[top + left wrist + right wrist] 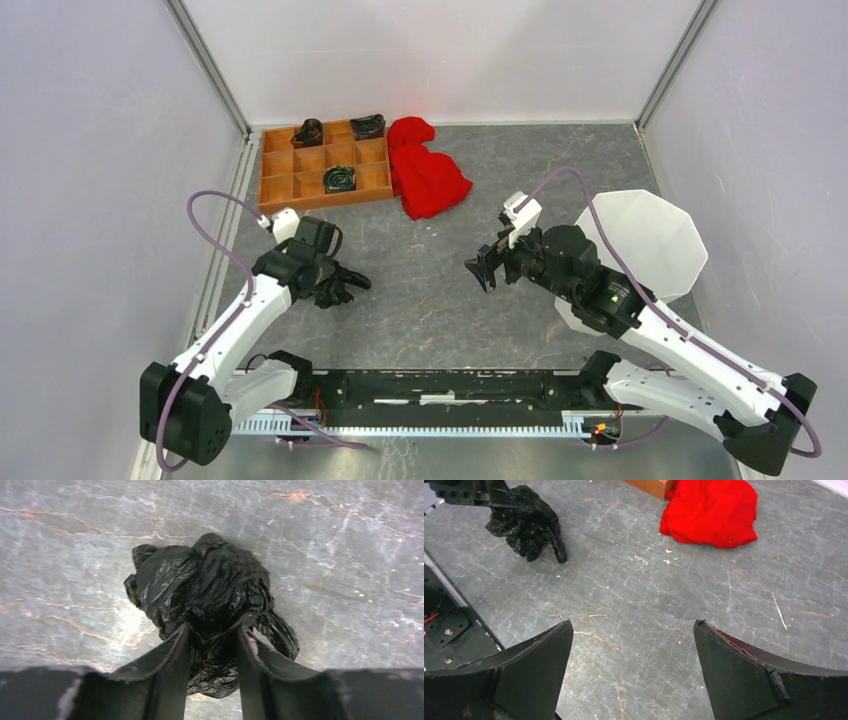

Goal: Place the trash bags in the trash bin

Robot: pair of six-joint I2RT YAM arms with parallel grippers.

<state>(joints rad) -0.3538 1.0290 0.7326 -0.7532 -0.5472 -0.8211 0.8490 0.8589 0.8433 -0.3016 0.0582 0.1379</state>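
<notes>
A crumpled black trash bag (200,587) hangs bunched between my left gripper's (212,630) fingers, just above the grey table. In the top view the left gripper (340,287) holds it left of centre. The bag also shows in the right wrist view (529,522) at top left. My right gripper (482,270) is open and empty over the table's middle (634,625), pointing left. The white trash bin (645,240) lies at the right, partly behind my right arm. More black bags (340,179) sit rolled in the wooden tray.
A brown wooden compartment tray (275,185) stands at the back left, holding rolled black bags. A red cloth heap (425,175) lies beside it, seen too in the right wrist view (711,510). Walls close in at the left, back and right.
</notes>
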